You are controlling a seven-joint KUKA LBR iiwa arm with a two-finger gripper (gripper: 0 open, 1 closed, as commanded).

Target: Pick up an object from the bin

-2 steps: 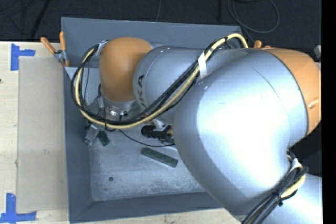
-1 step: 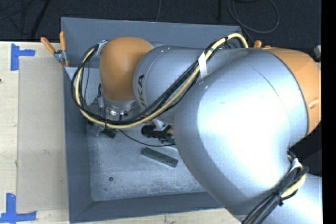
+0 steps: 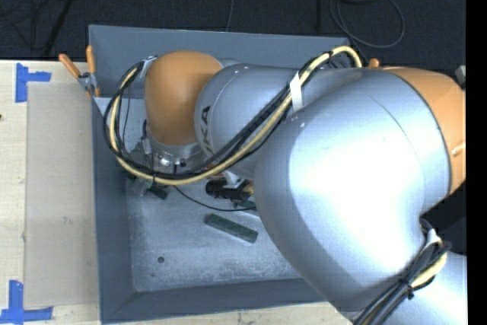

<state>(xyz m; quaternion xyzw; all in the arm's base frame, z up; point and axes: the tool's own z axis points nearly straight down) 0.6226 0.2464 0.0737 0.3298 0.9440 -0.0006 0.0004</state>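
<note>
The big grey arm [image 3: 335,164] comes in from the right and covers much of the grey bin [image 3: 114,255]. The gripper [image 3: 157,179] pokes down under its orange cover [image 3: 176,91], close to the bin's left wall. You cannot tell if the gripper is wide, narrow or holding something. A flat dark green bar [image 3: 230,227] lies on the bin floor near the middle of the picture. A small black and white thing [image 3: 232,190] lies just above it.
</note>
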